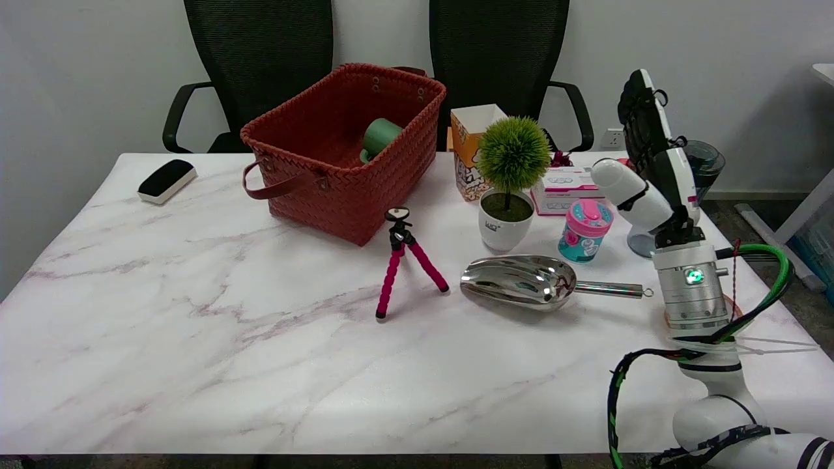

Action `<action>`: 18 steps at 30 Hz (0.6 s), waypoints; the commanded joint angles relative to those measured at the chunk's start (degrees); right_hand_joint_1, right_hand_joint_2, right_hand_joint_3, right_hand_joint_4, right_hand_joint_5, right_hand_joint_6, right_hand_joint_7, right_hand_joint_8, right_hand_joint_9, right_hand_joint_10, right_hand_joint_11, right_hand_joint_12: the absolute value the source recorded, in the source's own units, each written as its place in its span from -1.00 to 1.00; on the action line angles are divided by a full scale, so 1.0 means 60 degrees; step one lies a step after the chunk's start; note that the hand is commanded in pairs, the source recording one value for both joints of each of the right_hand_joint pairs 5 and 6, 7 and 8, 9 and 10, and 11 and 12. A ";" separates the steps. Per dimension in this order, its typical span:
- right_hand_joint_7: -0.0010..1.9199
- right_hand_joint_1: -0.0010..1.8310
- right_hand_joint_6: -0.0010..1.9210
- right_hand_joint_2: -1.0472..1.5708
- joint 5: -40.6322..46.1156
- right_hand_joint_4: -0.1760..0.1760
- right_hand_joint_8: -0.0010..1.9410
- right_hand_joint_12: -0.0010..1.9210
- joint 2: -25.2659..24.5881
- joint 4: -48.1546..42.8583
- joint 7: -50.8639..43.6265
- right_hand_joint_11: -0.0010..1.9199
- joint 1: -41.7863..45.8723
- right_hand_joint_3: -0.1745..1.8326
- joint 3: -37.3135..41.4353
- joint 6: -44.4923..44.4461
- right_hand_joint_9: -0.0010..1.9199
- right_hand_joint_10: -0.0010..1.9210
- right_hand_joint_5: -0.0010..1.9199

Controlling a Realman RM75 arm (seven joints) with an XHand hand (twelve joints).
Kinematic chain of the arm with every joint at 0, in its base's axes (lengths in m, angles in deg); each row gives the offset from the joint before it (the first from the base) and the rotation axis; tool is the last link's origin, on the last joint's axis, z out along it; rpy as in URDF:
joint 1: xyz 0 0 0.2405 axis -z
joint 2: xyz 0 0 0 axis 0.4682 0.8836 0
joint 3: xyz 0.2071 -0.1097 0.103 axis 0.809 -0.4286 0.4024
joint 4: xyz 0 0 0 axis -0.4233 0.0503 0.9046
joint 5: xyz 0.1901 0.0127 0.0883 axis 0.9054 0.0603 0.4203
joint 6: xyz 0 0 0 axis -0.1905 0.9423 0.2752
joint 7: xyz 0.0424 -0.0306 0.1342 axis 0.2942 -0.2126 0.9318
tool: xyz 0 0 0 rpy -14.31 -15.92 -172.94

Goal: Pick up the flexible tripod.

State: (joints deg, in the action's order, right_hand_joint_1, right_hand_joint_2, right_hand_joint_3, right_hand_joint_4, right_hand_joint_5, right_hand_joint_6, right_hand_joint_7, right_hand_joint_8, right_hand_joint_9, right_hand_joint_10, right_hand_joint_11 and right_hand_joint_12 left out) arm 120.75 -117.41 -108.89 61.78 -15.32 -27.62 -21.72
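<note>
while the right hand [646, 124] hangs with fingers straight, apart, the flexible tripod [407, 260] stands on the marble table [195, 326].

So the tripod [405, 258] stands on the table [195, 339] roughly mid-way across, and everything else sits around it. The basket [345, 150] is right behind it and a bit left, with a cup [380, 138] lying inside. Far left of the tripod, near the back edge, there's an eraser [167, 180]. To its right lies a scoop [528, 281]; behind that, a potted plant [509, 185], a popcorn box [470, 140] and a small jar [584, 230]. The robot's hand [645, 124] hangs in the air way off to the right.
</note>
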 commanded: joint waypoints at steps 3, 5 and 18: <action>-1.00 -0.38 -1.00 0.21 -0.0917 0.00 -1.00 -1.00 -0.0047 -0.0745 -0.0125 -1.00 0.0174 -0.93 -0.0162 0.0475 -1.00 -1.00 -1.00; -1.00 -0.35 -1.00 0.18 -0.1217 0.00 -1.00 -1.00 -0.0091 -0.0892 -0.0146 -1.00 0.0187 -0.92 -0.0246 0.0475 -1.00 -1.00 -1.00; -1.00 -0.21 -1.00 0.00 -0.1420 0.00 -1.00 -1.00 -0.1554 -0.2481 -0.3571 -1.00 0.0038 -0.79 -0.1205 0.2404 -1.00 -1.00 -1.00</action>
State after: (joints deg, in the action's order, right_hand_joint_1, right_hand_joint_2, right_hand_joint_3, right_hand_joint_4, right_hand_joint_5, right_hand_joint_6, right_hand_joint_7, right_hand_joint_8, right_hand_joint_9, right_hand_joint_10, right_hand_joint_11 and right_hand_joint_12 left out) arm 115.30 -118.36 -114.47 57.49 -14.55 -29.75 -18.46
